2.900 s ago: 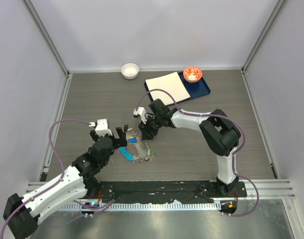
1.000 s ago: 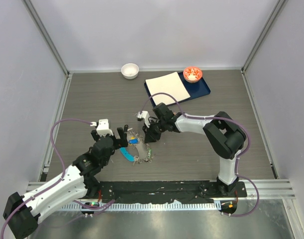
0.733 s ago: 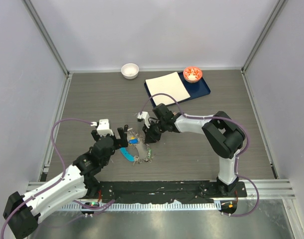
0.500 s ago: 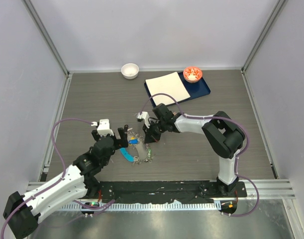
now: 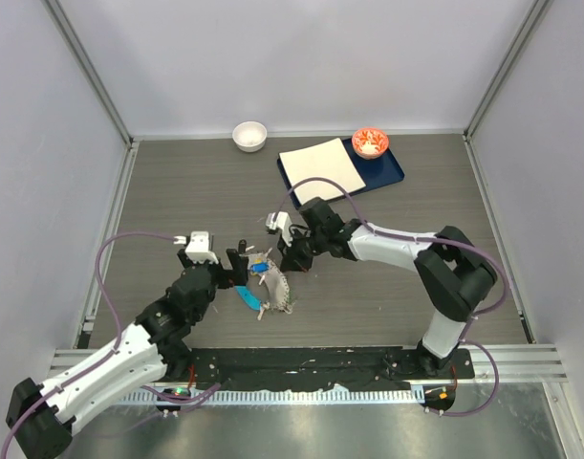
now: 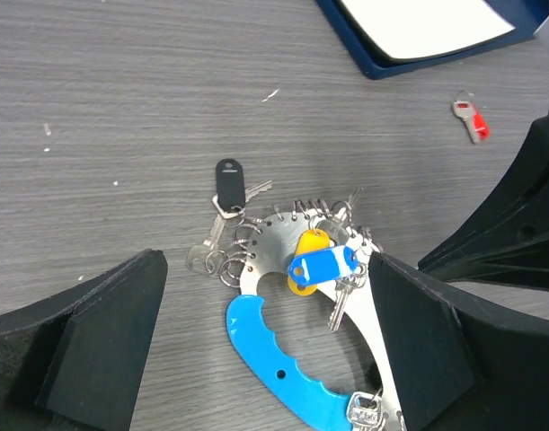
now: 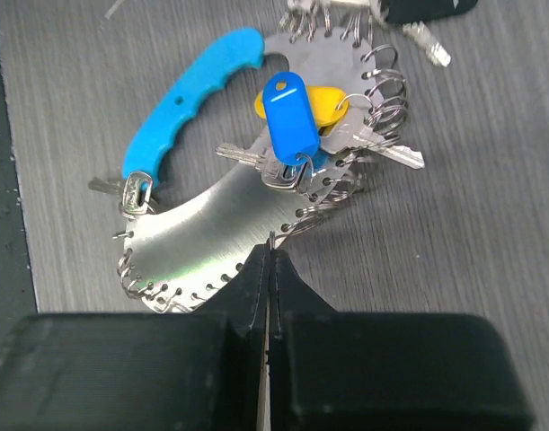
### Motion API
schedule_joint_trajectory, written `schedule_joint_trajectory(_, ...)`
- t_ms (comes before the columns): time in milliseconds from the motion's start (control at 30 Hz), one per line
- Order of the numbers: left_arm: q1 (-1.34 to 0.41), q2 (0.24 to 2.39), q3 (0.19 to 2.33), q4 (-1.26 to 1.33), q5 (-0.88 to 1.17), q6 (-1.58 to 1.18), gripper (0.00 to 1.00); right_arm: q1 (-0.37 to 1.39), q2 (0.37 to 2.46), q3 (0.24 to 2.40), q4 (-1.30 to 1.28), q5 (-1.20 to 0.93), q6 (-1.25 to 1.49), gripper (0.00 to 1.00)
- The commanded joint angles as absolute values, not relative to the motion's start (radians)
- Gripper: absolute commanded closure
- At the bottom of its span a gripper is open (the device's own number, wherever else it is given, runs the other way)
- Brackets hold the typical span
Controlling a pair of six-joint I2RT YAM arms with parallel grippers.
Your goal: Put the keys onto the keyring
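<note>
Keyring [image 5: 275,285] long axis diagonal; right end effector [image 7: 270,256] pinches edge; left end effector [image 6: 265,260] spread.

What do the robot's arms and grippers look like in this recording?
The left arm and right arm have white link shells and bulky black joints. A thin purple cable loops loosely along each. The left gripper and right gripper are black, with two wedge-shaped fingers, behind a small white camera block. No markings are legible.
</note>
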State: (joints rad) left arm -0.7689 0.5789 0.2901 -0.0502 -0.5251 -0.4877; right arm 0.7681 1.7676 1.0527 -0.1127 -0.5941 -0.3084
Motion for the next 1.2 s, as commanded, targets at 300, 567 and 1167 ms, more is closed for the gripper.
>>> schedule_joint_trajectory(300, -0.764, 0.390, 0.160, 0.238, -0.171, -0.301, 0.01, 0.807, 1.419, 0.864, 0.121, -0.518, -0.284, 0.99)
schedule_joint_trajectory(567, -0.764, 0.429, 0.150, 0.389, 0.067, -0.197, 0.00, 0.807, 1.235, 0.755, 0.183, -0.505, -0.233, 0.99)
schedule_joint_trajectory(1167, -0.764, 0.844, 0.414, 0.548, 0.587, -0.014, 0.14, 0.807, 0.842, 0.634, 0.147, -0.345, -0.141, 0.99)
